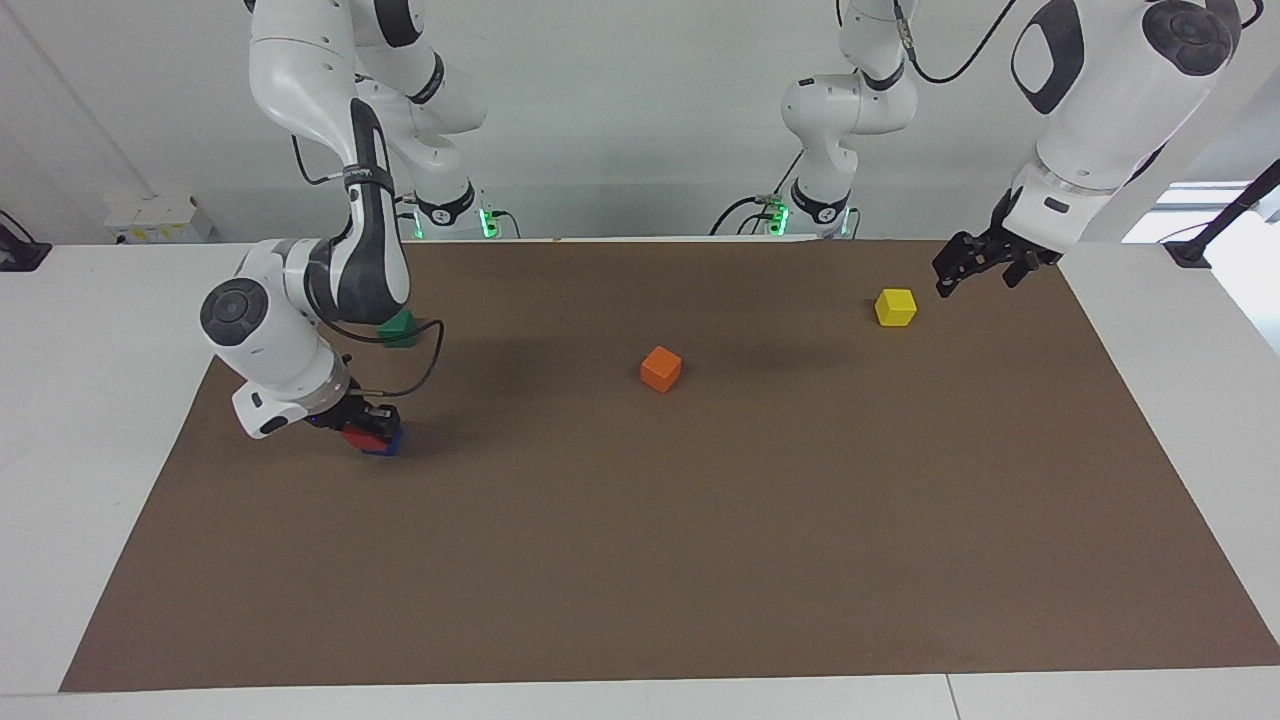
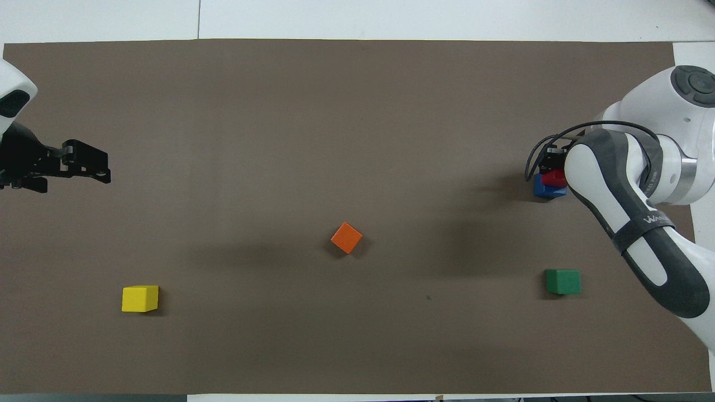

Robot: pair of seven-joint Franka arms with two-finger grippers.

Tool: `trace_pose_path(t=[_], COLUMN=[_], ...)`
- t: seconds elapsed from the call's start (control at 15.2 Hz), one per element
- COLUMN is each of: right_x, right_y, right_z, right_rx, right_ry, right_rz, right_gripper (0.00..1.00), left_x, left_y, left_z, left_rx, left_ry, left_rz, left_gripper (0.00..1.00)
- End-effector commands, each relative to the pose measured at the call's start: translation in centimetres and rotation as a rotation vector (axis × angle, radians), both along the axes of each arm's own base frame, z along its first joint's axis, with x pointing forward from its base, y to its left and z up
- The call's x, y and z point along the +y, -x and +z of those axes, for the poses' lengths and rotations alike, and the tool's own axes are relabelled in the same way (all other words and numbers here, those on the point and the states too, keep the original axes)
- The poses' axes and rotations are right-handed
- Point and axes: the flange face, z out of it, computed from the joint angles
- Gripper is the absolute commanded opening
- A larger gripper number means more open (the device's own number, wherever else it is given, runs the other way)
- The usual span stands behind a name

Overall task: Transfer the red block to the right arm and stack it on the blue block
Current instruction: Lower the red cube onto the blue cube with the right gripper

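Observation:
The red block (image 1: 358, 437) rests on top of the blue block (image 1: 390, 443), set a little off its middle, at the right arm's end of the brown mat. My right gripper (image 1: 366, 424) is down on this stack and shut on the red block. In the overhead view the red block (image 2: 554, 177) and the blue block (image 2: 543, 190) show beside the right gripper (image 2: 553, 166), partly hidden by the right arm. My left gripper (image 1: 944, 279) is open and empty, raised over the left arm's end of the mat beside the yellow block (image 1: 896, 307). It also shows in the overhead view (image 2: 104, 167).
An orange block (image 1: 661, 368) lies near the mat's middle. A green block (image 1: 398, 327) lies nearer the robots than the stack, partly hidden by the right arm. The brown mat (image 1: 700, 560) covers most of the white table.

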Motion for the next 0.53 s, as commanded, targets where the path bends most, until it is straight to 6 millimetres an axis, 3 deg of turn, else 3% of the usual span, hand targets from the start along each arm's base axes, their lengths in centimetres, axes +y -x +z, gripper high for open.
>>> trace_pose_path(t=[0.0,0.46], right_x=[-0.12,-0.77], right_y=[0.67,0.93], right_z=[-0.56,-0.69], right_rx=[0.002,0.015], right_ry=[0.015,0.011], right_rz=[0.014,0.021], right_gripper=[0.00,0.00], left_x=[-0.08,-0.06], left_y=[-0.47,-0.46], left_z=[0.40,0.44], left_rx=[-0.016,-0.018], left_ry=[0.003,0.017], left_rz=[-0.010,-0.008], left_gripper=[1.00,1.00])
